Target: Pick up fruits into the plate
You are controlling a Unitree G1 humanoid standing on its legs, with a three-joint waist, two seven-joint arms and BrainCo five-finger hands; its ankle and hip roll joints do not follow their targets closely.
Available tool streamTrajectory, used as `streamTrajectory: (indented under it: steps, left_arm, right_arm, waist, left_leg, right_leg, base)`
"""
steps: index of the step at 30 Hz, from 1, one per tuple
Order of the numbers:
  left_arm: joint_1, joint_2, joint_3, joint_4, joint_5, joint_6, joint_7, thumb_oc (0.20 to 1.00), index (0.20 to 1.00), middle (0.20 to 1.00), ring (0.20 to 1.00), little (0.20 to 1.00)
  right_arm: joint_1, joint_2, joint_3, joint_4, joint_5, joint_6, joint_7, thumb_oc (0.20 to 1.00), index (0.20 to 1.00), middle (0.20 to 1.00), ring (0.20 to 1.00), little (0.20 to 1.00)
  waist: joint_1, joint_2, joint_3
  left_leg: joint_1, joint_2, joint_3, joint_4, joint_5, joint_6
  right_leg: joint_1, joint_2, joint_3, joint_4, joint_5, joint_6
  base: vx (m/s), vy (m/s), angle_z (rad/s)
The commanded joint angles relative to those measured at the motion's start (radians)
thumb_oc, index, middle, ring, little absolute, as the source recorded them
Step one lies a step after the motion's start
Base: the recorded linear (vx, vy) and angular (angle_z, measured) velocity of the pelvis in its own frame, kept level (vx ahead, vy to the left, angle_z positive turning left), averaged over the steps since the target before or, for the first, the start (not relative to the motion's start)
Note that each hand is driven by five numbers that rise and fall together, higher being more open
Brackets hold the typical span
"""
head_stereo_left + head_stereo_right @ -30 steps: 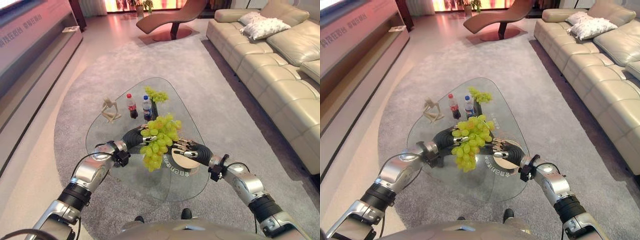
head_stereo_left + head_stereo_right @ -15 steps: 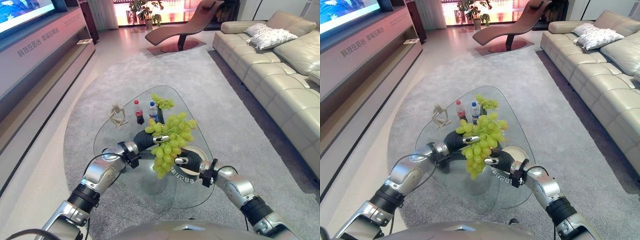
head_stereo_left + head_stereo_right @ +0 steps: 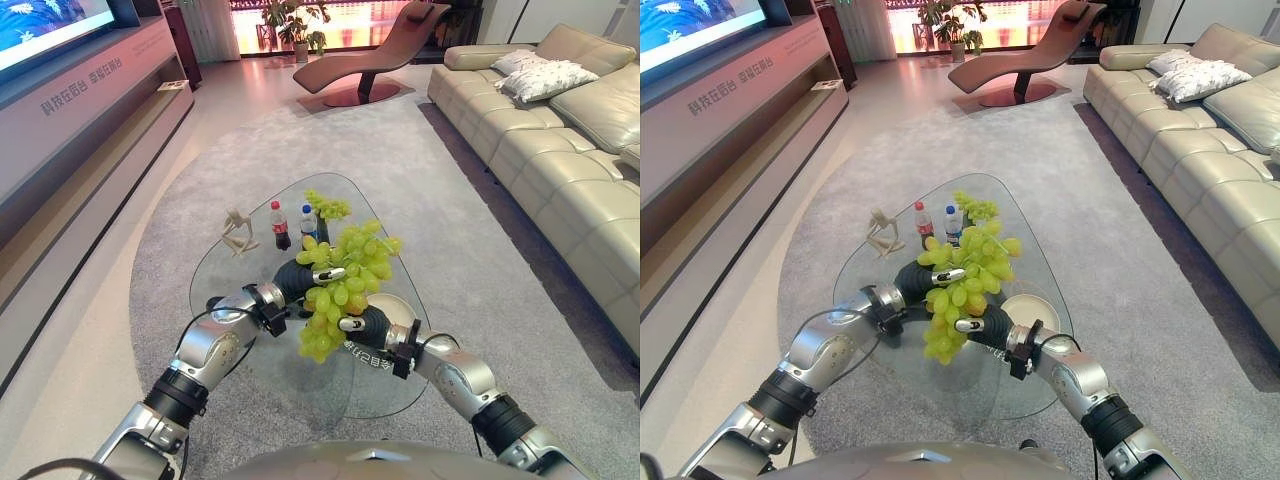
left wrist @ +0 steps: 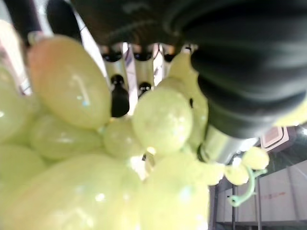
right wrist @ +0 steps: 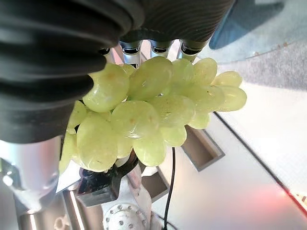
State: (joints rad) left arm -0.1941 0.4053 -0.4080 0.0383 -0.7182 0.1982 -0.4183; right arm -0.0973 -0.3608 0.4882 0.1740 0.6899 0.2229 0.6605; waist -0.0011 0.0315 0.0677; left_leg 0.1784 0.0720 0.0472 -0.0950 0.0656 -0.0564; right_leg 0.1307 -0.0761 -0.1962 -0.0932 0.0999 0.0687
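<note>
Aloft, grapes (image 3: 342,282) between left hand (image 3: 300,278), right hand (image 3: 362,326)

Two bottles (image 3: 291,223), a wooden figure (image 3: 237,231) and grapes (image 3: 327,207) crowd the table's (image 3: 215,275) far end.

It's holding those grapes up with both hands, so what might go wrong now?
The big bunch of green grapes hangs loosely between the left hand and the right hand, so grapes might drop off. It is above the glass table beside the round cream plate, so it could miss it.
</note>
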Motion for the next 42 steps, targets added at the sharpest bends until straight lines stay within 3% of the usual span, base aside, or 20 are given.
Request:
streamTrajectory:
  steps: [1, 4, 5, 7, 34, 35, 42]
  left_arm:
    - [-0.059, -0.017, -0.006, -0.056, -0.057, -0.025, -0.004, 0.2, 0.2, 0.2, 0.2, 0.2]
    - [-0.053, -0.017, -0.005, -0.055, -0.053, -0.024, -0.005, 0.2, 0.2, 0.2, 0.2, 0.2]
    - [-0.052, -0.018, -0.004, -0.056, -0.051, -0.024, -0.005, 0.2, 0.2, 0.2, 0.2, 0.2]
    - [-0.05, -0.018, -0.002, -0.056, -0.049, -0.022, -0.007, 0.2, 0.2, 0.2, 0.2, 0.2]
    - [-0.034, -0.017, 0.023, -0.054, -0.045, -0.017, 0.021, 0.225, 0.225, 0.225, 0.225, 0.225]
    - [-0.007, -0.005, 0.053, -0.041, -0.006, -0.025, 0.058, 1.0, 1.0, 1.0, 1.0, 1.0]
    - [0.064, 0.051, 0.143, 0.024, 0.071, -0.031, 0.103, 1.0, 1.0, 1.0, 1.0, 1.0]
  right_arm:
    - [-0.049, 0.075, 0.019, -0.102, 0.112, -0.012, 0.078, 1.0, 1.0, 1.0, 1.0, 1.0]
    - [-0.041, 0.076, 0.028, -0.116, 0.127, -0.022, 0.086, 1.0, 1.0, 1.0, 1.0, 1.0]
    - [-0.042, 0.076, 0.027, -0.116, 0.129, -0.024, 0.085, 0.937, 0.937, 0.937, 0.937, 0.937]
    - [-0.043, 0.077, 0.027, -0.122, 0.135, -0.033, 0.069, 0.2, 0.2, 0.2, 0.2, 0.2]
    - [-0.034, 0.054, 0.003, -0.111, 0.095, -0.036, 0.03, 0.2, 0.2, 0.2, 0.2, 0.2]
    - [-0.024, 0.006, -0.035, -0.109, -0.043, -0.041, -0.01, 0.2, 0.2, 0.2, 0.2, 0.2]
    - [0.014, -0.135, -0.126, -0.095, -0.216, -0.031, -0.009, 0.2, 0.2, 0.2, 0.2, 0.2]
  waist:
    - [0.011, -0.03, -0.004]
    - [0.012, -0.032, -0.003]
    - [0.013, -0.032, -0.003]
    - [0.014, -0.033, -0.002]
    - [0.011, -0.034, 0.002]
    - [0.01, -0.037, 0.004]
    - [0.011, -0.051, 0.023]
  left_leg:
    - [0.065, -0.079, 0.047, 0.019, -0.178, 0.052]
    - [0.064, -0.079, 0.048, 0.02, -0.178, 0.052]
    - [0.064, -0.079, 0.048, 0.02, -0.178, 0.052]
    - [0.064, -0.078, 0.047, 0.02, -0.178, 0.052]
    - [0.067, -0.074, 0.051, 0.014, -0.175, 0.049]
    - [0.066, -0.074, 0.053, 0.014, -0.174, 0.049]
    - [0.063, -0.069, 0.058, 0.013, -0.169, 0.045]
  right_leg:
    - [0.089, -0.007, 0.037, 0.01, -0.141, 0.027]
    - [0.089, -0.006, 0.038, 0.01, -0.141, 0.026]
    - [0.088, -0.006, 0.038, 0.01, -0.141, 0.026]
    - [0.089, -0.005, 0.038, 0.01, -0.141, 0.026]
    - [0.089, -0.002, 0.036, 0.006, -0.139, 0.025]
    - [0.087, -0.001, 0.039, 0.006, -0.138, 0.024]
    - [0.085, 0.0, 0.034, 0.009, -0.136, 0.026]
  base:
    - [0.0, 0.0, 0.0]
    - [0.0, 0.0, 0.0]
    - [0.0, 0.0, 0.0]
    - [0.0, 0.0, 0.0]
    - [0.0, 0.001, 0.0]
    - [0.0, 0.0, 0.0]
    - [0.0, 0.0, 0.0]
